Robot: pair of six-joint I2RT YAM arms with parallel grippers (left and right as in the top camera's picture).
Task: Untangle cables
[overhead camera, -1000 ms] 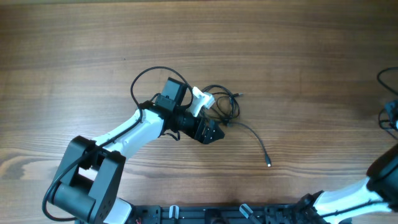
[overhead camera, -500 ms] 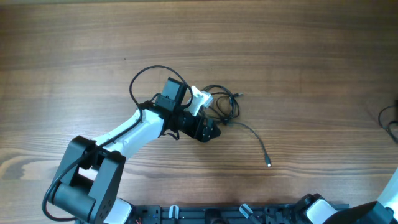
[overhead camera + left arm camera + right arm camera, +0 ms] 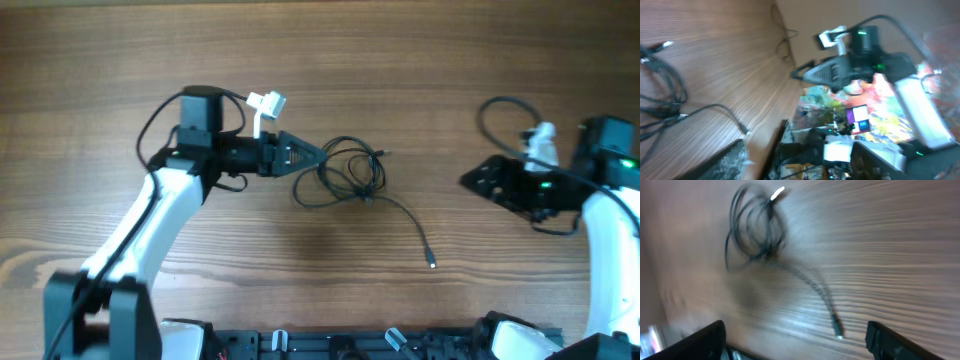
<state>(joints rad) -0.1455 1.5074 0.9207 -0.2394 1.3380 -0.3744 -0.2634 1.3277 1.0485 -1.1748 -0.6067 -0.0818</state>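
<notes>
Tangled black cables [image 3: 350, 170] lie on the wooden table [image 3: 420, 70].

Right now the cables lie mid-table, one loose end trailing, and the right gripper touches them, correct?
Not quite: the right gripper stands clear of the cables, bare table between them, as the overhead view shows. The rest is right.

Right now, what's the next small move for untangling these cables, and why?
Probably move the right gripper, jaws open, left to the tangle and close on it. Its loops lie spread on the table, so it looks easy to take, while the left gripper is high above the table, drawing away from the tangle.
</notes>
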